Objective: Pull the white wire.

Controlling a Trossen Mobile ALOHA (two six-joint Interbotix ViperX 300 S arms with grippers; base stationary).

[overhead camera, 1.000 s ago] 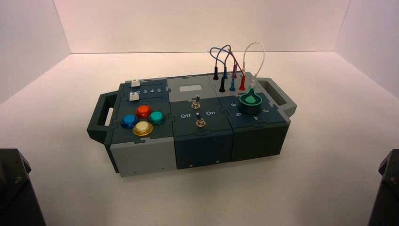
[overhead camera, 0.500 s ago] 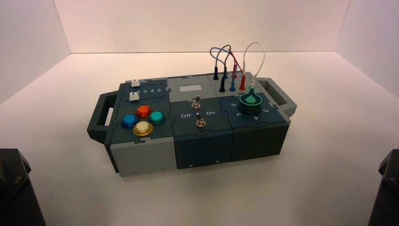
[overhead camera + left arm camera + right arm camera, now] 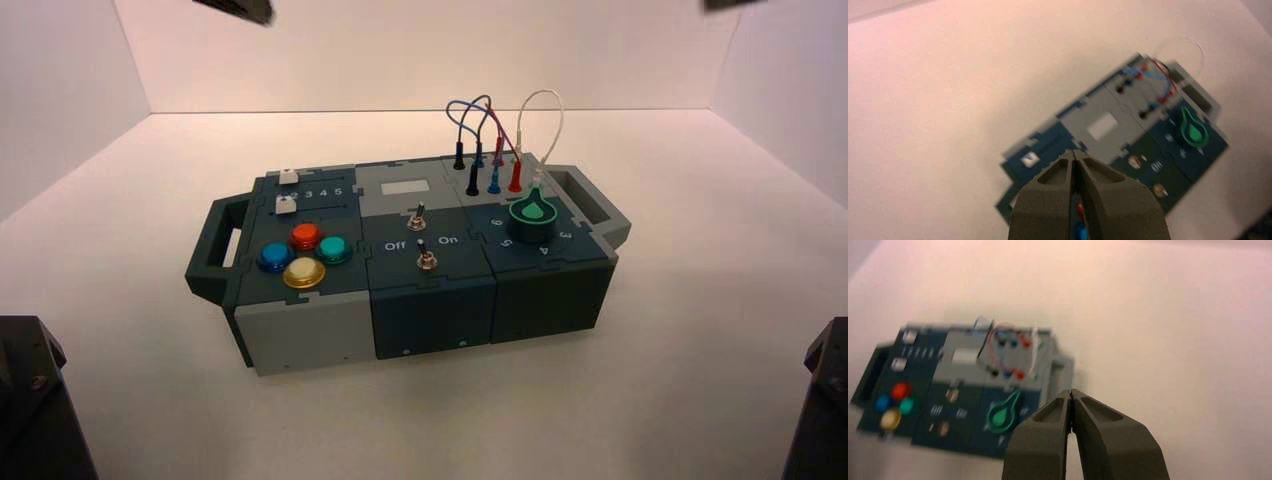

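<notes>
The white wire (image 3: 541, 125) stands as a tall arched loop at the far right corner of the box (image 3: 300, 335), both ends plugged in beside the green knob (image 3: 533, 212). It shows faintly in the left wrist view (image 3: 1200, 47) and in the right wrist view (image 3: 1034, 354). My left gripper (image 3: 1075, 152) is shut and empty, high above the box's button end. My right gripper (image 3: 1070, 391) is shut and empty, high above the box's knob side. Both are well away from the wire. In the high view only dark parts of the left arm (image 3: 235, 8) and right arm (image 3: 725, 4) show at the top edge.
Shorter blue and red-purple looped wires (image 3: 478, 115) stand just left of the white one. The box carries four coloured buttons (image 3: 303, 255), two toggle switches (image 3: 424, 250), two white sliders (image 3: 286, 192) and end handles (image 3: 215, 250). White walls enclose the table.
Dark parts of both arms have come into the high view at its top edge. The box and the wires have not moved.
</notes>
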